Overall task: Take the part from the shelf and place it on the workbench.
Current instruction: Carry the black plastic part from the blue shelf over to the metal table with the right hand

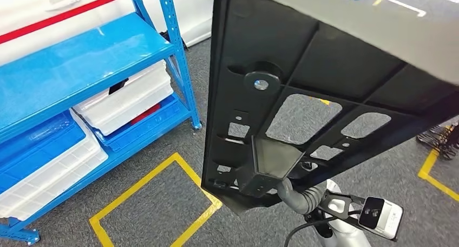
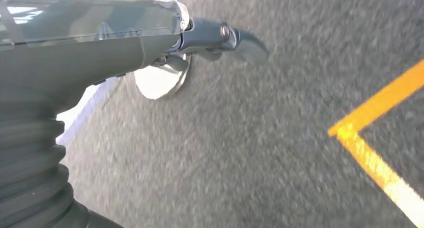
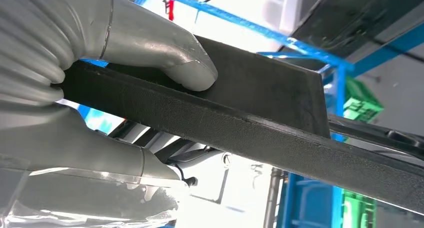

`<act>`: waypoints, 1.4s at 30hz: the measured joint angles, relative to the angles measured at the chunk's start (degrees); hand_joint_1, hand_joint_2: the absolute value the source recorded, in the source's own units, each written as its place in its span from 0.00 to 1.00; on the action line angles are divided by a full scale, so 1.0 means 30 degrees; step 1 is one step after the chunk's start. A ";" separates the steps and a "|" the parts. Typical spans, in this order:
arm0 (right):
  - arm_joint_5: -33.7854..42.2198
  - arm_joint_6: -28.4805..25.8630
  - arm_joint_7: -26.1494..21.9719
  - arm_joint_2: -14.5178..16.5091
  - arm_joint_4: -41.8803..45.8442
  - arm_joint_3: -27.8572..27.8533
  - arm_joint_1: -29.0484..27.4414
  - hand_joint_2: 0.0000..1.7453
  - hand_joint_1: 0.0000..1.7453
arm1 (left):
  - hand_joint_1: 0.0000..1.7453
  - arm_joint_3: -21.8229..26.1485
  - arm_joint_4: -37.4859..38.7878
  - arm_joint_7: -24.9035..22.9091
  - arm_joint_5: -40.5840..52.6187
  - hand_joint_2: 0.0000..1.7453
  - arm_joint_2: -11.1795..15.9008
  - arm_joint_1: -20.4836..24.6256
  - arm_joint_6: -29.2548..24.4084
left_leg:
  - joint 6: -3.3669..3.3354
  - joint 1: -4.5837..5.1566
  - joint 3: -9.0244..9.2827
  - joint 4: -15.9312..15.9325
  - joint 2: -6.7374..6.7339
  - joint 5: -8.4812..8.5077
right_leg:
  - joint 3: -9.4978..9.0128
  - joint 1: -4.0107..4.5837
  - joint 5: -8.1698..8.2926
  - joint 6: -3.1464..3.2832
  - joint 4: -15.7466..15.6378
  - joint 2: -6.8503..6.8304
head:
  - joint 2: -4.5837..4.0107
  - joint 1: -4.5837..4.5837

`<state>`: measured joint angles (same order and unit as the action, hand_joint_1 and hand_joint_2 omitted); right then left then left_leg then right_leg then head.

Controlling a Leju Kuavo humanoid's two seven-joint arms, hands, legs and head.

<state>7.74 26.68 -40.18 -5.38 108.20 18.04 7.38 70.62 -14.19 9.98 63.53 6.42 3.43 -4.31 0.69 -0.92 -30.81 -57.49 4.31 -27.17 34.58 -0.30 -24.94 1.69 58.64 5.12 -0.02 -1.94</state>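
Observation:
The part is a large black ribbed panel (image 1: 325,68) with several cut-outs, held up tilted close to the head camera and covering much of that view. My right arm (image 1: 308,198) rises to the panel's lower edge from below. In the right wrist view my right hand (image 3: 100,93) grips the panel's dark edge (image 3: 260,133), with the grey thumb (image 3: 190,68) pressed on one face. My left hand (image 2: 200,38) hangs over the grey floor with a dark finger stretched out and nothing in it.
A blue metal shelf (image 1: 81,63) stands at the left, with white trays (image 1: 130,95) and a blue bin (image 1: 32,149) on its lower level. Yellow tape marks a square (image 1: 157,203) on the grey carpet, and another line (image 1: 433,176) runs at the right.

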 joint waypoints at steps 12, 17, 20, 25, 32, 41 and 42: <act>-0.0350 0.0448 -0.0011 0.0007 0.1734 -0.1149 -0.1551 1.00 0.98 | 0.00 0.0540 0.0016 0.0125 -0.1659 1.00 -0.0217 0.0231 -0.0170 | -0.0368 0.0051 0.0265 0.0570 -0.2520 0.0205 | 0.1038 -0.0147 -0.1032 -0.0744 0.2432 -0.2065 | 0.0000 0.0000; -0.0700 0.0119 -0.0004 0.0133 0.1936 -0.0906 -0.1494 1.00 0.98 | 0.00 0.0749 0.0029 -0.0251 -0.1761 1.00 -0.0392 0.0286 -0.0240 | -0.0028 0.0224 0.0308 0.0372 -0.3018 -0.0036 | -0.0383 0.0034 -0.0352 -0.0365 -0.0131 -0.2647 | 0.0000 0.0000; -0.0703 0.0108 -0.0004 0.0135 0.1934 -0.0899 -0.1488 1.00 0.98 | 0.00 0.0749 0.0029 -0.0251 -0.1763 1.00 -0.0396 0.0285 -0.0240 | -0.0020 0.0223 0.0310 0.0384 -0.3022 -0.0033 | -0.0380 0.0034 -0.0356 -0.0359 -0.0119 -0.2635 | 0.0000 0.0000; -0.0867 -0.0496 -0.0005 0.0179 0.1914 -0.0313 -0.1143 1.00 0.98 | 0.00 0.0787 0.0040 -0.0182 -0.1776 1.00 -0.0554 0.0351 -0.0168 | 0.0261 0.0167 0.0368 0.0198 -0.3095 -0.0257 | -0.0313 -0.0002 -0.0287 -0.0105 -0.0205 -0.2184 | 0.0000 0.0000; -0.0776 -0.2268 -0.0004 0.0177 0.1539 0.1316 -0.0051 1.00 0.98 | 0.00 0.0895 0.0077 -0.0629 -0.1701 1.00 -0.0785 0.0326 -0.0255 | 0.0337 0.0031 -0.0663 -0.1697 -0.0924 -0.0572 | -0.0291 -0.0002 -0.0085 0.0175 -0.0261 -0.0396 | 0.0000 0.0000; -0.0445 -0.2878 0.0242 0.0131 0.1448 0.1931 0.0111 1.00 0.98 | 0.00 0.0902 0.0097 -0.0842 -0.1566 1.00 -0.1125 0.0400 -0.0523 | -0.0552 0.0073 0.0259 0.0680 -0.1411 0.0296 | 0.1428 0.0011 -0.1610 -0.0636 0.2662 -0.1197 | 0.0000 0.0004; -0.0417 -0.2882 0.0270 0.0116 0.1399 0.1960 0.0101 1.00 0.98 | 0.00 0.0905 0.0102 -0.0787 -0.1603 1.00 -0.1175 0.0362 -0.0498 | -0.0573 0.0115 0.0238 0.0672 -0.1650 0.0293 | 0.2069 -0.0012 -0.2177 -0.0675 0.3976 -0.1431 | 0.0000 0.0002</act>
<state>6.49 18.03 -39.38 -5.03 112.39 23.92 7.68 73.34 -13.88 7.62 58.72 2.90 4.52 -5.80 -1.03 -0.57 -30.10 -55.47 -0.64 -26.29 40.79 -0.34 -31.47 -0.34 70.57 0.83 -0.02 -1.94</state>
